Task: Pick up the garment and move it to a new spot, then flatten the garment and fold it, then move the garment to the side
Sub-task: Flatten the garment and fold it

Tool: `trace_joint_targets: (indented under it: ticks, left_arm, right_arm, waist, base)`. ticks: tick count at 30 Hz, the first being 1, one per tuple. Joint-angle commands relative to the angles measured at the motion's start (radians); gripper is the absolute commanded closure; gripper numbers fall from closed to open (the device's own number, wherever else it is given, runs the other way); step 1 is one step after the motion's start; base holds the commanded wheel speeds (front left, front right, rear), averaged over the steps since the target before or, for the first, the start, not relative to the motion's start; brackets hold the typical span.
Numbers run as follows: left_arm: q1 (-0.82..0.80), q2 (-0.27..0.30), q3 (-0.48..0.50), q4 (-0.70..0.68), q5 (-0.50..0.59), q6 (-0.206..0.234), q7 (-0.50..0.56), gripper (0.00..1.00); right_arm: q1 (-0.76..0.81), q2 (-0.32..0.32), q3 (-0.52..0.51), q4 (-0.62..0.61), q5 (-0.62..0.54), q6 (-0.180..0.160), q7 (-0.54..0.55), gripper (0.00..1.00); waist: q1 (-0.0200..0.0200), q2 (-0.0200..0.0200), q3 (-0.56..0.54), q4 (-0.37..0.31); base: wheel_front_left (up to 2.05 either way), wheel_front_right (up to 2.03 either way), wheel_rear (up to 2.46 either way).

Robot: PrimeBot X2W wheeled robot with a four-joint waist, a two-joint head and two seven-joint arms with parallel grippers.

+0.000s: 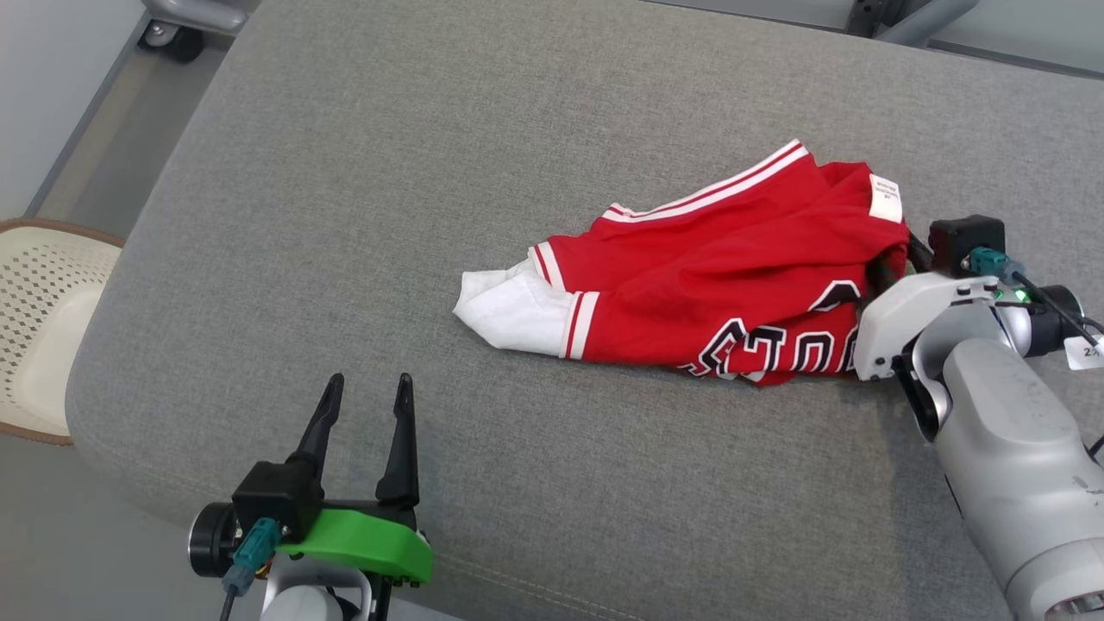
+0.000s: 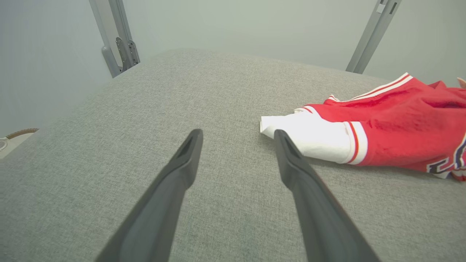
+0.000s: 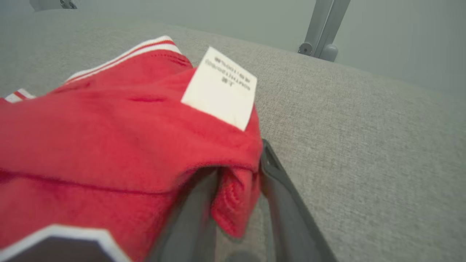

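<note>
Right hand [image 3: 238, 163] is at the right end of the garment [image 1: 707, 267], near the right edge of the table [image 1: 345, 172]. Its two dark fingers stand on either side of a red fold, with cloth hanging over one of them; whether they already press the fold, I cannot tell. Left hand [image 1: 369, 384] hovers open close to the near edge, toward the near left corner, with its fingers pointing to the far edge and nothing between them.

The table has a grey woven cover with rounded corners. Beyond its left edge, a cream perforated basket [image 1: 43, 319] with a brown rim stands on the pale floor. A grey metal frame leg with a caster [image 1: 181, 26] is past the far left corner, and pale walls are behind.

The garment is a red jersey with white trim and black letters, crumpled on the right half of the table. Its long axis runs nearly left to right, the right end slightly closer to the far edge. The white sleeve [image 1: 509, 310] points to the left edge, and a white label [image 1: 886, 197] sits at the right end.
</note>
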Motion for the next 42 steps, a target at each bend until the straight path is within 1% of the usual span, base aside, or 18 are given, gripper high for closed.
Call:
trace_joint_targets:
  ticks: [1,5,9,12,15,19,22,26,30,33,36,37,38,42]
  left_arm:
    - [-0.006,0.001,0.009,-0.002,0.000,0.006,-0.001,0.00]
    - [-0.006,0.001,0.011,-0.003,-0.001,0.008,-0.001,0.00]
    - [-0.013,0.001,0.009,-0.006,-0.001,0.006,-0.001,0.00]
    - [-0.015,0.001,0.011,-0.007,0.002,0.007,-0.001,0.00]
    - [-0.014,0.001,0.015,-0.008,0.005,0.010,-0.001,0.00]
    - [-0.014,0.001,0.021,-0.008,0.010,0.005,-0.001,0.00]
    - [-0.014,0.001,0.025,-0.009,0.012,0.002,-0.001,0.00]
    - [-0.014,0.001,0.029,-0.012,0.016,0.002,-0.001,0.00]
    - [-0.017,0.001,0.041,-0.012,0.022,-0.002,-0.001,0.00]
    - [-0.016,0.001,0.052,-0.012,0.028,-0.005,-0.001,0.00]
    - [-0.017,0.001,0.057,-0.010,0.036,-0.010,-0.001,0.00]
    - [-0.017,0.001,0.057,-0.010,0.036,-0.010,-0.001,0.00]
    - [-0.017,0.002,0.062,-0.010,0.039,-0.011,-0.001,0.00]
    - [-0.009,0.002,0.066,-0.006,0.047,-0.019,-0.001,0.00]
  right_arm:
    - [-0.033,-0.018,0.003,0.008,-0.012,-0.001,-0.014,1.00]
    - [-0.077,-0.026,0.014,0.000,-0.030,-0.001,-0.024,1.00]
    - [-0.145,-0.038,0.018,-0.044,-0.070,-0.001,-0.032,1.00]
    - [-0.182,-0.038,0.010,-0.124,-0.111,-0.001,-0.034,1.00]
    - [-0.165,-0.026,-0.005,-0.239,-0.147,-0.001,-0.034,1.00]
    - [-0.073,-0.020,-0.018,-0.395,-0.174,-0.001,-0.033,1.00]
    - [0.040,-0.018,-0.034,-0.505,-0.192,-0.001,-0.034,1.00]
    - [0.214,-0.007,-0.086,-0.622,-0.203,-0.001,-0.034,1.00]
    - [0.375,0.026,-0.149,-0.721,-0.230,-0.001,-0.034,1.00]
    - [0.472,0.056,-0.191,-0.768,-0.251,-0.001,-0.034,1.00]
    - [0.543,0.077,-0.222,-0.789,-0.279,-0.001,-0.034,1.00]
    - [0.543,0.077,-0.222,-0.789,-0.279,-0.001,-0.034,1.00]
    - [0.575,0.089,-0.229,-0.799,-0.292,-0.001,-0.034,1.00]
    - [0.626,0.101,-0.205,-0.820,-0.309,-0.001,-0.034,1.00]
  waist:
    - [0.0000,0.0014,-0.001,-0.008]
    - [0.0000,0.0014,-0.006,-0.027]
    - [0.0000,0.0014,-0.013,-0.056]
    - [0.0000,0.0014,-0.015,-0.082]
    - [0.0000,0.0014,-0.019,-0.108]
    - [0.0000,0.0014,-0.023,-0.141]
    - [0.0000,0.0014,-0.022,-0.165]
    - [0.0000,0.0014,-0.017,-0.192]
    - [0.0000,0.0014,-0.014,-0.218]
    - [0.0000,0.0014,-0.015,-0.241]
    - [0.0000,0.0014,-0.019,-0.259]
    - [0.0000,0.0014,-0.019,-0.259]
    - [0.0000,0.0014,-0.024,-0.269]
    - [0.0000,0.0014,-0.034,-0.290]
  base:
    - [0.00,0.00,0.00]
    - [0.00,0.00,0.00]
    - [0.00,0.00,0.00]
    - [0.00,0.00,0.00]
    - [0.00,0.00,0.00]
    - [0.00,0.00,0.00]
    - [0.00,0.00,0.00]
    - [0.00,0.00,0.00]
    - [0.00,0.00,0.00]
    - [0.00,0.00,0.00]
    - [0.00,0.00,0.00]
    - [0.00,0.00,0.00]
    - [0.00,0.00,0.00]
    - [0.00,0.00,0.00]
